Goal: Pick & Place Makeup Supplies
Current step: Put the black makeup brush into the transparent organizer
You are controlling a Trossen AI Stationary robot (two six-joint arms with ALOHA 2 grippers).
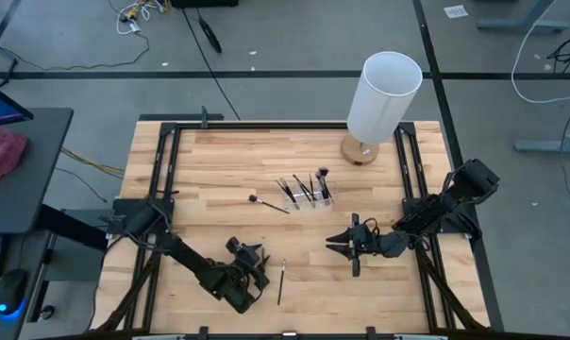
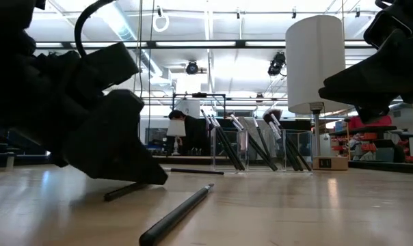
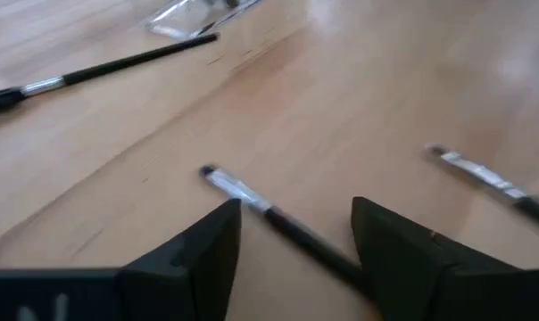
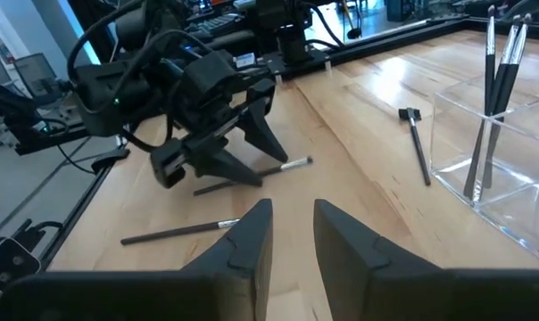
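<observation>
The table [image 1: 219, 161] is pale butcher-block wood with a smooth, faintly glossy grain, framed by black metal rails. The left hand [image 3: 296, 236], matte black with two wedge-shaped fingers, is lowered to the wood with its fingers parted on either side of a slim dark-handled brush [image 3: 278, 218] with a silver ferrule and a small dark tip; the fingers are not closed on the handle. Just beside that hand lies a second brush [image 1: 281, 281], flat on the wood, and farther beyond its fingertips a third brush [image 1: 268, 203] with a blocky black head lies loose. Past that stands a small clear plastic holder [image 1: 309, 198], box-shaped, with several brushes [image 4: 493, 98] leaning upright in it. Behind it rises a tall white cylinder lamp [image 1: 384, 94] on a round wooden base. The right hand [image 1: 346, 243] hovers near the holder, partly open and gripping nothing. A person shows faintly in the room beyond.
</observation>
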